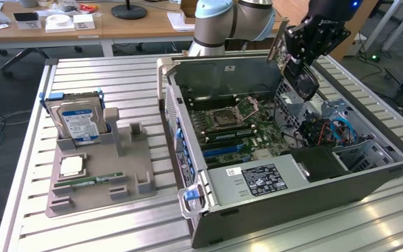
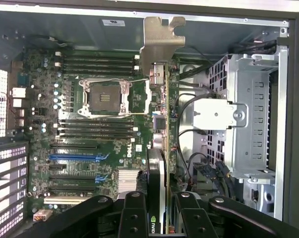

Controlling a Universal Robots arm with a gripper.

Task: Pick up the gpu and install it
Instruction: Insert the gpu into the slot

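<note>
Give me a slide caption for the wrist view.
Gripper holds the gpu edge-on over the motherboard of the open computer case.

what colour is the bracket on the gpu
Silver bare metal; the bracket shows best in the wrist view.

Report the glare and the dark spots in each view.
Exterior view: light glares off the slatted metal table at the exterior view's right; the computer case is dimmer inside. Wrist view: the bracket of the graphics card shines bright, the case's perforated wall glows white, and the end effector gripping the card is dark.
</note>
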